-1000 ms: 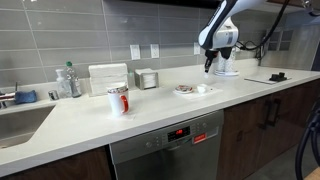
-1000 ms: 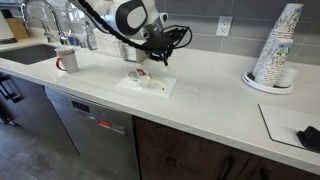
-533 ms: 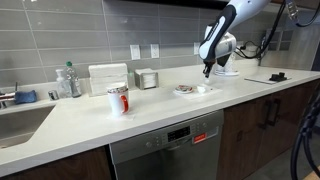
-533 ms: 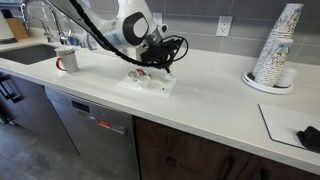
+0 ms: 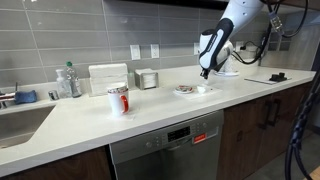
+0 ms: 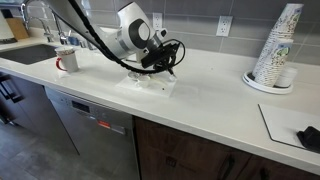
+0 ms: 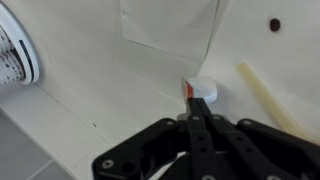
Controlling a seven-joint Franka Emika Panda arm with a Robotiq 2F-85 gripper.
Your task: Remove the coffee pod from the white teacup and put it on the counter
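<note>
The small white teacup (image 5: 204, 88) stands on the off-white counter (image 5: 150, 112) beside a flat plate (image 5: 184, 90). In the wrist view a small white object (image 7: 206, 92) shows at my fingertips, with a red bit (image 7: 187, 90) at its near edge that may be the coffee pod. My gripper (image 5: 203, 73) holds the small white object with its fingers pressed together (image 7: 190, 112). I cannot tell whether the tips touch the red bit. In an exterior view the gripper (image 6: 168, 72) and arm do not hide the cup.
A red-handled mug (image 5: 118, 99) stands further along the counter, also seen near the sink (image 6: 66, 60). A stack of paper cups (image 6: 275, 50) and a black object (image 6: 308, 135) are at one end. A white sheet (image 7: 170, 25) lies under the cup area.
The arm has come down and a little sideways toward the teacup. The fingers have stayed together throughout.
</note>
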